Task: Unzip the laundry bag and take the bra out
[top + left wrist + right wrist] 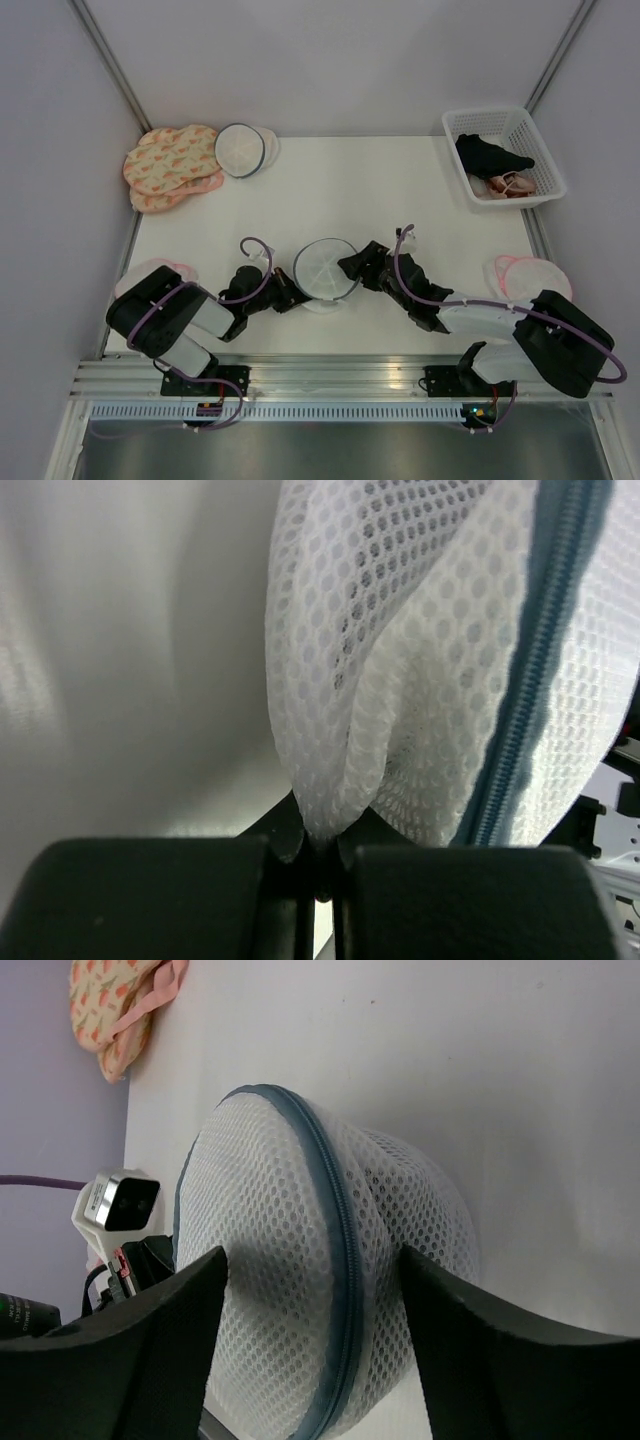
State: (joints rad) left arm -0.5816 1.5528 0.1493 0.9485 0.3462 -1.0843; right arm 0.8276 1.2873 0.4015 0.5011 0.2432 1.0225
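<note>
The laundry bag [325,268], a white mesh drum with a grey rim, stands near the table's front middle between both grippers. My left gripper [290,292] is shut on a pinched fold of its mesh [322,825]; the grey zipper [530,670] runs up the right of that view. My right gripper [356,268] is open, its fingers [130,1360] standing either side of the bag [300,1220], with the closed zipper [340,1260] between them. I cannot make out a bra inside the bag. A black garment [492,156] lies in the basket at the back right.
A white basket [540,150] at the back right also holds a pink-beige garment [508,185]. A flatter white round mesh bag [240,150] and pink patterned bags [172,165] lie at the back left. Pink round mesh bags lie at the right edge [530,272] and left edge [160,268].
</note>
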